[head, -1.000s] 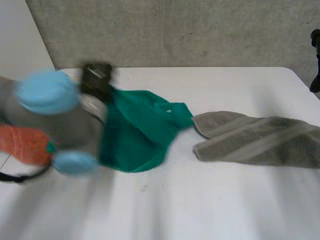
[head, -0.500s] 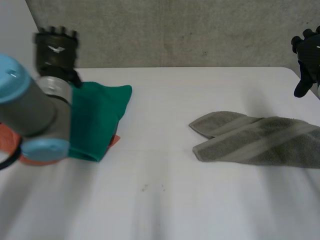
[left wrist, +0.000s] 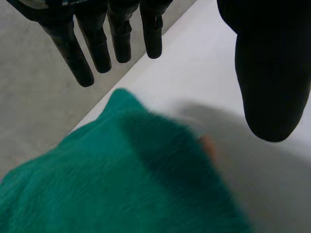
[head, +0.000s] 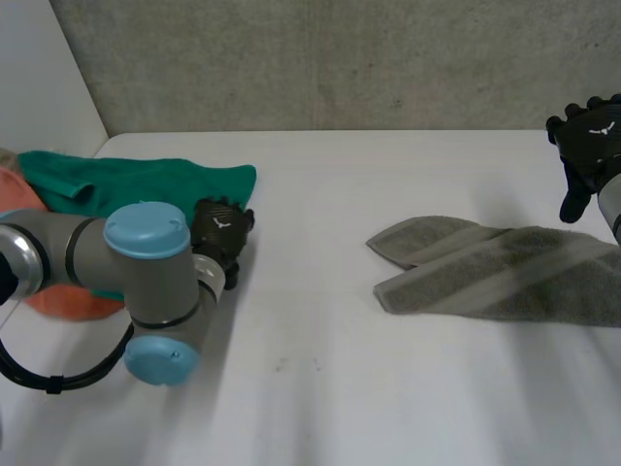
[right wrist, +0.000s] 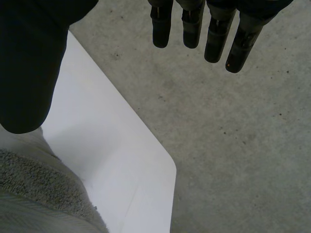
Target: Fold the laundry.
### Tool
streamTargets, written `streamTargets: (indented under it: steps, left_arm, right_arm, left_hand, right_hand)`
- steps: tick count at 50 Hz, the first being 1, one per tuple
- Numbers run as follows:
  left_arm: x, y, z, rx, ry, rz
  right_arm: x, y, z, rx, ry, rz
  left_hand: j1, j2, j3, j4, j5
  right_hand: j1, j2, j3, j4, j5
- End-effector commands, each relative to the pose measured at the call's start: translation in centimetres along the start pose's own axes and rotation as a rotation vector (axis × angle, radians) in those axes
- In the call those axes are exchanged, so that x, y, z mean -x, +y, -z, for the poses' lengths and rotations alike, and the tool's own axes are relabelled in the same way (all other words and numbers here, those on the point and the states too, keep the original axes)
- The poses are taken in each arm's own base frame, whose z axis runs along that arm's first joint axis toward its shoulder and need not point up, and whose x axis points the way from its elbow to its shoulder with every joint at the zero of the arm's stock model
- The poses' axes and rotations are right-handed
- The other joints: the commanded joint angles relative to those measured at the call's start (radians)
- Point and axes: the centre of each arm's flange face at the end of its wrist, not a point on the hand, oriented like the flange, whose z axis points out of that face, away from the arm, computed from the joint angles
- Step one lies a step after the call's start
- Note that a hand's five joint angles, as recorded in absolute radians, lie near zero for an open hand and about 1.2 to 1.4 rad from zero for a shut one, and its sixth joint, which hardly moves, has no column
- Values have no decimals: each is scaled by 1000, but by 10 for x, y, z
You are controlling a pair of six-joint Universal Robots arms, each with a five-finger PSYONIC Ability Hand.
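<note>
White bench carried a grey towel on its right and a green cloth with an orange cloth at its left edge. The left robot hand hovered beside the green cloth, fingers straight and empty. The right robot hand hung released near the towel.

So on my table there are two lots of laundry, well apart. Over on my left, near the far left corner, the top cloth lies on a bottom cloth that pokes out from under it toward the left edge. My left hand is at the top cloth's right end, with that end under my palm. The towel lies on my right, running toward the right edge. My right hand hovers behind it, over the far right corner.
</note>
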Motion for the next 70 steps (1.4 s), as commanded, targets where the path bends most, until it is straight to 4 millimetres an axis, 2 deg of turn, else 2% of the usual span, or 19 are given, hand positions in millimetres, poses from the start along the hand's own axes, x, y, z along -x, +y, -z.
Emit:
streamTargets:
  steps: [1, 7, 8, 12, 15, 20, 24, 28, 29, 36, 37, 41, 47, 49, 53, 62, 66, 69, 70]
  left_arm:
    - [45, 26, -41, -5, -175, -135]
    - [90, 48, -59, 48, -323, -276]
    - [106, 52, -64, 58, -376, -298]
    - [141, 65, -73, 80, -479, -330]
    - [156, 76, -78, 102, -513, -355]
    - [161, 76, -77, 117, -526, -385]
    - [146, 70, -72, 106, -498, -381]
    - [119, 42, -58, 40, -447, -379]
    - [107, 29, -50, 10, -423, -375]
    - [59, -19, -11, -120, -318, -338]
    - [43, -32, 0, -163, -284, -325]
    - [5, -57, 25, -250, -181, -281]
    - [-43, -88, 52, -361, -2, -193]
    - [-58, -98, 58, -392, 77, -156]
    - [-82, -87, 54, -357, 180, -122]
    - [-84, -79, 60, -295, 232, 1]
    - [-55, -82, 57, -279, 182, 65]
    - [-33, -78, 55, -254, 143, 88]
    - [-29, -77, 56, -249, 136, 90]
  right_arm:
    - [3, 4, -1, 12, -8, 0]
    - [4, 4, -1, 14, -8, 9]
    - [4, 4, -1, 14, -8, 9]
    - [4, 4, -1, 13, -7, 11]
    - [5, 5, -1, 15, -10, 11]
    - [11, 3, 0, 13, -28, 12]
    - [13, 4, 1, 14, -35, 12]
    - [11, 4, 0, 14, -29, 12]
    - [10, 4, 0, 16, -27, 12]
    - [9, 3, 2, 30, -48, 5]
    - [9, 2, 3, 32, -57, 4]
    - [10, 4, 5, 46, -106, 1]
    - [-17, 27, 2, 150, -126, -26]
    - [-24, 33, 3, 184, -133, -36]
    - [-29, 53, 2, 271, -172, -57]
    - [2, 104, -20, 348, -241, -87]
    - [7, 117, -34, 308, -205, -79]
    - [9, 120, -38, 290, -196, -77]
    - [10, 122, -40, 287, -194, -76]
  left_hand:
    - [84, 85, 88, 82, 81]
    - [93, 94, 97, 91, 90]
    - [96, 97, 100, 94, 93]
    - [96, 97, 100, 94, 93]
    - [93, 94, 97, 91, 90]
    - [58, 59, 62, 56, 55]
    - [-12, -12, -9, -15, -16]
    - [-103, -103, -100, -106, -107]
    - [-109, -109, -106, -112, -113]
    - [-109, -109, -106, -112, -113]
    - [-112, -112, -109, -115, -116]
    - [-112, -112, -109, -115, -116]
    - [-109, -109, -106, -112, -113]
    - [-98, -97, -94, -100, -101]
    - [-101, -100, -97, -103, -104]
    - [-106, -106, -103, -109, -110]
    - [-106, -106, -103, -109, -110]
    - [-106, -106, -103, -109, -110]
    - [-106, -106, -103, -109, -110]
  right_hand:
    - [-28, -48, -40, -60, -64]
    - [-28, -48, -40, -60, -64]
    - [-28, -48, -40, -60, -64]
    - [-28, -48, -40, -60, -64]
    - [-28, -48, -40, -60, -64]
    - [-28, -48, -40, -60, -64]
    - [-28, -48, -40, -60, -64]
    - [-28, -48, -40, -60, -64]
    - [-28, -48, -40, -60, -64]
    - [-28, -48, -40, -60, -64]
    - [-28, -48, -40, -60, -64]
    - [-28, -48, -40, -60, -64]
    - [-28, -48, -40, -60, -64]
    - [-28, -48, -40, -60, -64]
    - [-28, -48, -40, -60, -64]
    - [-28, -48, -40, -60, -64]
    - [-7, -28, -19, -39, -43]
    - [383, 363, 371, 351, 347]
    - [614, 594, 602, 582, 578]
